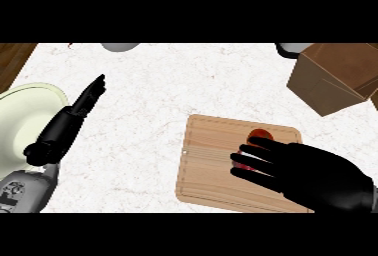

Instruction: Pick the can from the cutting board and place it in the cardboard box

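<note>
- Head view: white marbled counter [170, 90], strip of dark wood at its 10 o'clock corner.
- Cutting board [214, 170], light wood, lies at about 5 o'clock of the view, slightly turned.
- Can [260, 135], red-orange, stands on the board toward the board's 1 o'clock corner; only its top and a bit of red side show past the fingers.
- Right hand [310, 175] enters from 4 o'clock, palm down over the board, fingers pointing toward 10 o'clock. Fingers [255, 162] lie straight and spread over the can and hide most of it; cannot tell whether they touch it.
- Left hand [85, 100] at 9 o'clock, seen edge-on, fingers straight and together, tips pointing to 1 o'clock; holds nothing. Grey forearm [26, 190] comes up from 7 o'clock.
- Pale green plate [22, 125] at the 9 o'clock edge, partly under the left arm.
- Cardboard box [336, 75], brown, at 2 o'clock, well apart from the board.
- Two grey rounded objects cut by the top edge at 11 and 1 o'clock; cannot tell what they are.
</note>
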